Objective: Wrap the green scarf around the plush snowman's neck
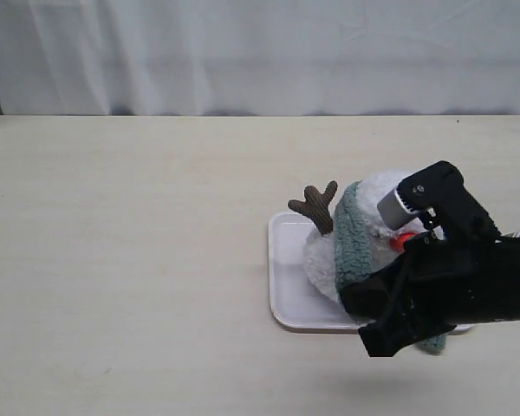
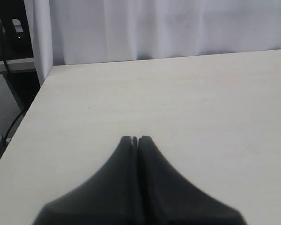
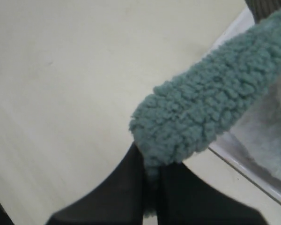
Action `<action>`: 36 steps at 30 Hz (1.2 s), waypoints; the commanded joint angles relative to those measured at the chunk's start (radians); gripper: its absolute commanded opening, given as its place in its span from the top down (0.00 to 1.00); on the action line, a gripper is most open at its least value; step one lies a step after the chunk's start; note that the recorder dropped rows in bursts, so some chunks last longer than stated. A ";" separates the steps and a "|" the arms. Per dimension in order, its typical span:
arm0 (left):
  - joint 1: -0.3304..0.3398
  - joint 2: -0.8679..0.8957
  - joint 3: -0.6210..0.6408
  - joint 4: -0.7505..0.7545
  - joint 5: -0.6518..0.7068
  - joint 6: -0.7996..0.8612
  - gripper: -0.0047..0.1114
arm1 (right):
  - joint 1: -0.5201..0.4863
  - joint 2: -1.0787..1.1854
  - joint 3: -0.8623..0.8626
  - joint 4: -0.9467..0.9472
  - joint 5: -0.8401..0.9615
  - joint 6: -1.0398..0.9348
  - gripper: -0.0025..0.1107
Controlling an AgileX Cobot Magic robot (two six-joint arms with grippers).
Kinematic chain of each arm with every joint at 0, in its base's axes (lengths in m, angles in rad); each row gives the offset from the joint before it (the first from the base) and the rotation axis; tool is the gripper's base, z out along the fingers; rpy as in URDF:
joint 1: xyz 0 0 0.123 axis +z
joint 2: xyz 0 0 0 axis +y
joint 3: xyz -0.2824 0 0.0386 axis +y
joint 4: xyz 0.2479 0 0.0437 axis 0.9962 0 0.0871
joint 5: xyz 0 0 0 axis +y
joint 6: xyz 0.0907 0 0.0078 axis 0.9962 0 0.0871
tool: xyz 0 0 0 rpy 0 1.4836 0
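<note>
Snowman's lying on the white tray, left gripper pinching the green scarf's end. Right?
Wrong arm. The right gripper pinches the green scarf end, per the right wrist view; the left gripper is shut on nothing. The plush snowman does lie on the white tray.

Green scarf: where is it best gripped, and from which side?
Grip the green scarf at its loose end, from outside the tray: that end overhangs the rim, clear of the plush snowman. The right gripper is shut on it there.
</note>
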 commanded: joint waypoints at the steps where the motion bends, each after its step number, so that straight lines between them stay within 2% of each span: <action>1: -0.007 -0.002 0.002 0.000 -0.010 -0.003 0.96 | 0.002 0.024 -0.001 -0.080 0.020 0.072 0.94; 8: -0.007 -0.002 0.002 0.000 -0.010 -0.003 0.96 | 0.002 0.028 -0.057 -0.105 0.075 0.085 0.94; 31: -0.007 -0.002 0.002 0.000 -0.012 -0.003 0.96 | 0.002 0.104 -0.070 -0.139 0.139 0.101 0.94; 36: -0.007 -0.002 0.002 0.000 -0.012 -0.003 0.96 | 0.002 0.140 -0.066 -0.213 0.116 0.179 0.94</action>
